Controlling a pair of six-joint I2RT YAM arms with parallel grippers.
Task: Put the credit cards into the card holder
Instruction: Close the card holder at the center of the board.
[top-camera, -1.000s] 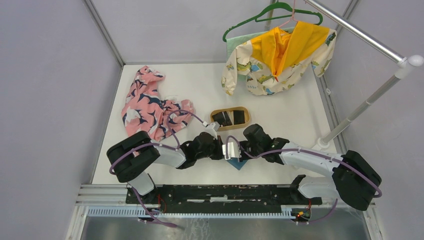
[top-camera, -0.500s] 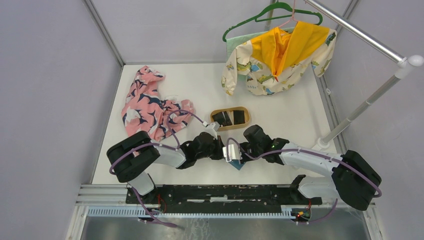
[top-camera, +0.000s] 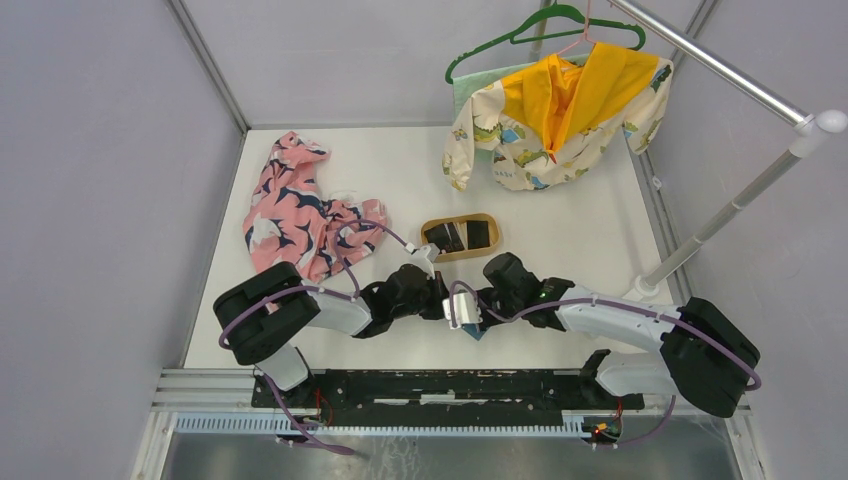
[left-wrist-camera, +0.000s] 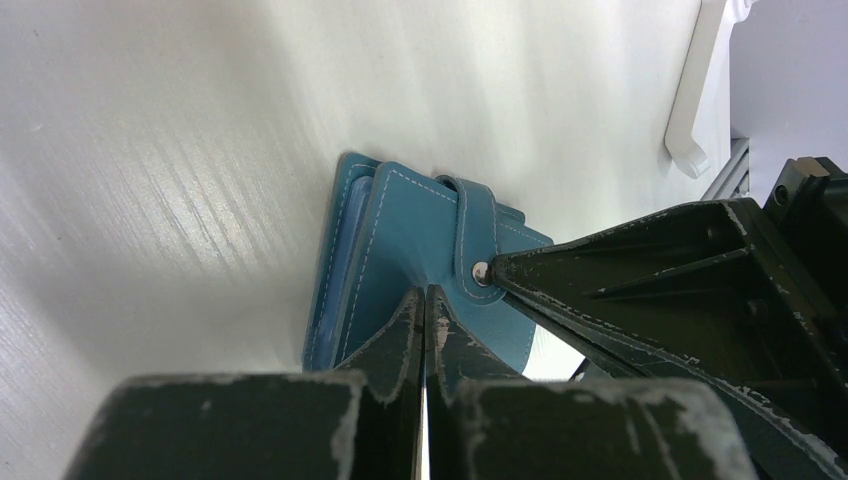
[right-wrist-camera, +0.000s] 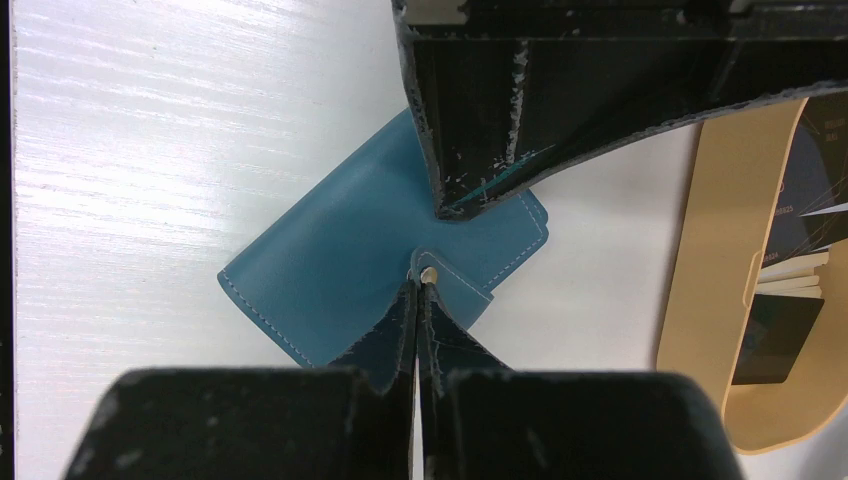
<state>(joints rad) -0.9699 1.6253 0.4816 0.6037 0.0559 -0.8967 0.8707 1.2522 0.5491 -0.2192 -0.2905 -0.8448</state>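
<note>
The teal card holder (right-wrist-camera: 330, 270) lies folded on the white table, its tab (left-wrist-camera: 475, 225) snapped over the cover; in the top view only a corner (top-camera: 474, 328) shows below the two wrists. My left gripper (left-wrist-camera: 425, 292) is shut, its tips resting on the cover. My right gripper (right-wrist-camera: 417, 285) is shut too, its tips at the tab's metal snap. The two grippers meet tip to tip over the holder. Dark credit cards (top-camera: 460, 237) lie in the tan tray (top-camera: 461, 218) just behind; they show at the right edge of the right wrist view (right-wrist-camera: 785, 335).
A pink patterned garment (top-camera: 295, 210) lies at the back left. A yellow and printed garment (top-camera: 555, 110) hangs from a pink hanger on a rail (top-camera: 720, 75) at the back right. The rail's white foot (left-wrist-camera: 695, 90) stands to the right.
The right gripper has slid a little toward the front over the holder. The pale patch between the two grippers has shrunk. The left arm has stayed put.
</note>
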